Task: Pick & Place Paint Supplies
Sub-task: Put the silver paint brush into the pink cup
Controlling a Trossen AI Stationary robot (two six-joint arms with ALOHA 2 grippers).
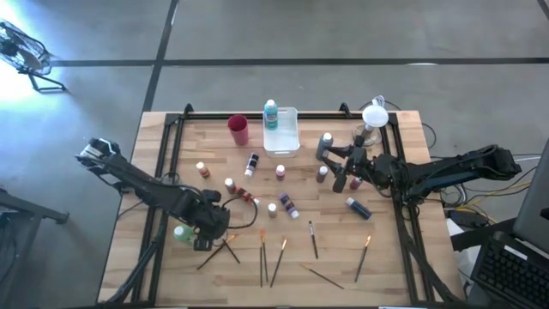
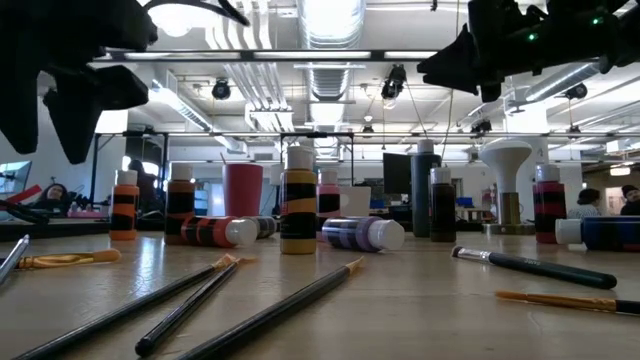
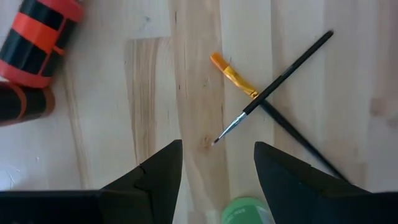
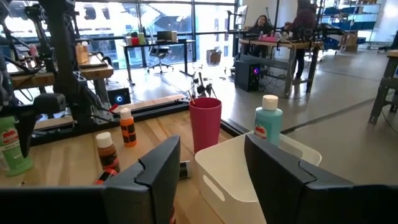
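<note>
Wooden table [image 1: 171, 275] planks carry everything, and places below are given from the magenta cup [image 1: 238, 130] at the far edge. Well toward the near left corner from the cup, the left arm reaches in low with its wrist bent downward; the left gripper [image 1: 212, 233] points at the boards with fingers spread and empty, a green bottle [image 1: 183, 233] beside it and two crossed brushes [image 3: 273, 93] just ahead. Right of the cup stands the white tray [image 1: 287, 144] holding a teal bottle [image 1: 271, 115]. Small bottles and brushes lie scattered nearer than the cup. Far right of the cup, the right arm stretches level; the right gripper [image 1: 329, 160] is parted and empty, aimed at the tray.
</note>
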